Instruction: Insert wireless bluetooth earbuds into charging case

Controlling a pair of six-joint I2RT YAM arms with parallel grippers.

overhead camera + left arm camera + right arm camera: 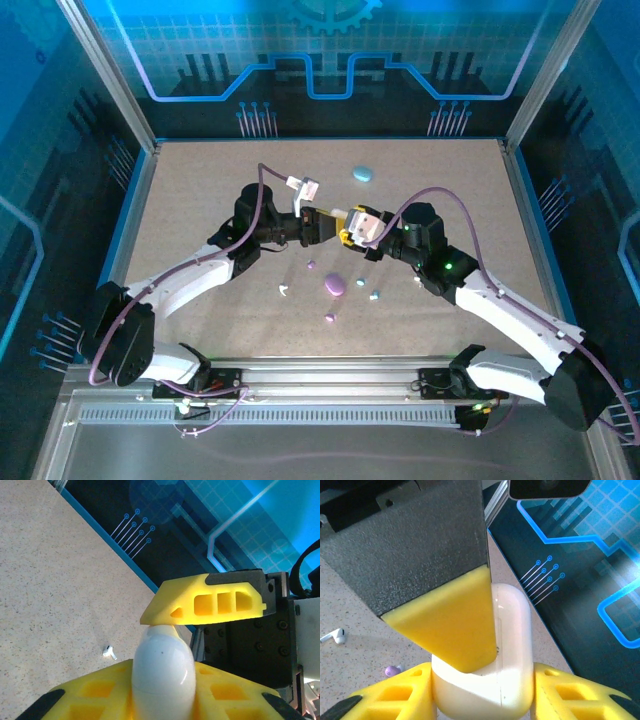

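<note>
Holding the white charging case (512, 625) above the tabletop (60, 580), both arms look to be on the opening step; the right gripper (482, 695) pinches its lower body from both sides, while the left gripper (162, 680) is clamped across it at right angles, over the seam under the lid, which looks closed. No bud is in hand; a white earbud (335, 636) and a purple earbud (393, 670) lie on the tabletop, well apart from the case. Next, I judge, the lid must be hinged up without the case slipping; then one gripper has to let go and fetch the white earbud, a tiny target needing a fine pinch.
</note>
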